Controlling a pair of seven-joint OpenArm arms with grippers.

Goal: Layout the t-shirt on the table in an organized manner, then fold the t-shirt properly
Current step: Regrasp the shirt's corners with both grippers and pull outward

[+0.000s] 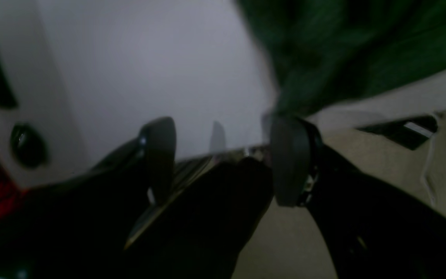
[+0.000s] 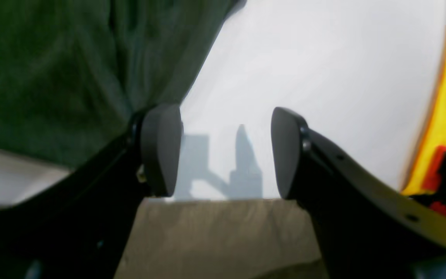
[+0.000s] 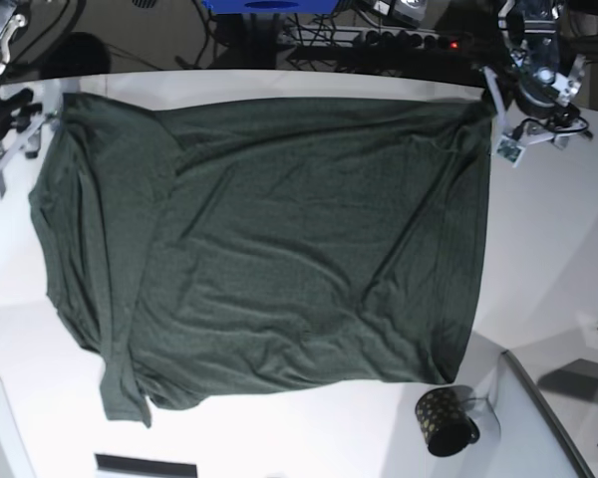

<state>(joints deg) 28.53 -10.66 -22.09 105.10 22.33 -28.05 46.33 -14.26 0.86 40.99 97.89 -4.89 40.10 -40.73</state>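
Mug (image 3: 445, 420) near the t-shirt's (image 3: 269, 249) front corner. T-shirt spread flat on the table (image 3: 548, 259). Left gripper (image 1: 223, 159), blurred, jaws apart, empty, one pad at the shirt's edge. Right gripper (image 2: 225, 151) likewise parted, empty, beside the shirt's far edge.

- shirt (image 3: 279, 249): soft matt green cloth, creased
- table (image 3: 548, 249): smooth white, slight sheen
- mug (image 3: 444, 420): glossy dark, gold dots
- gripper pads (image 2: 161, 149): matt black
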